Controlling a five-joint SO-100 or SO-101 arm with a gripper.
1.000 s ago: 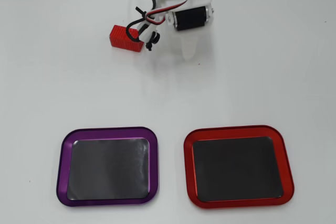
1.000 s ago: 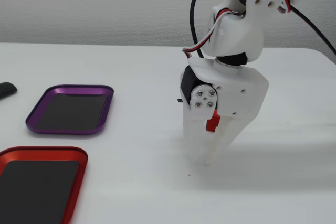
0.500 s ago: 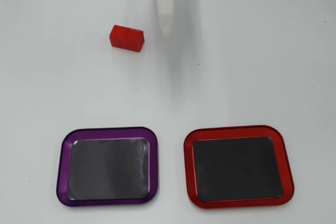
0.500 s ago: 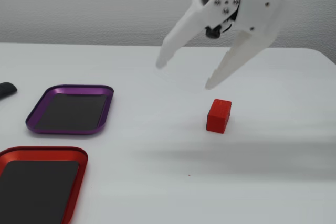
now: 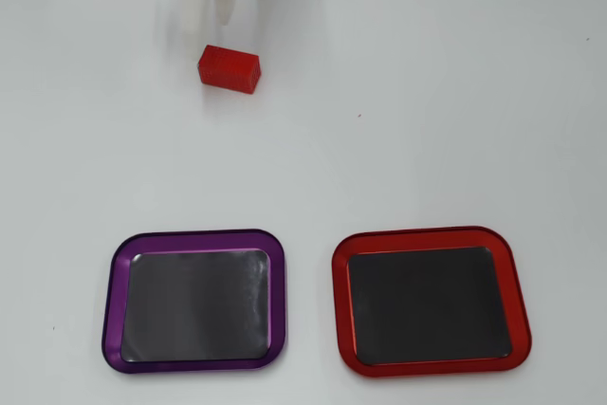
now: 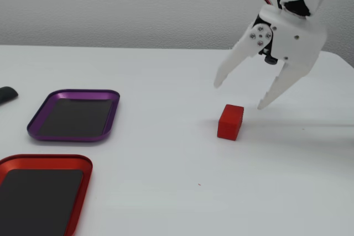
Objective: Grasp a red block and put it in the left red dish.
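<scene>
White hand [image 6: 239, 95] hangs spread wide just above the red block [image 6: 230, 121], which sits on the tabletop [image 6: 166, 192] near its far edge in the overhead view, well away from the red dish [image 5: 430, 302].

The overhead view looks straight down on the table [image 5: 398, 120]. The fixed view stands low beside it. Both share the red block [image 5: 229, 68] and both dishes.

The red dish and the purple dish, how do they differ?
The red dish has a glossy red rim; the purple dish has a purple one. In the overhead view the red dish lies right, the purple dish left. Both are empty rounded-rectangle trays of similar size with dark grey insides.
</scene>
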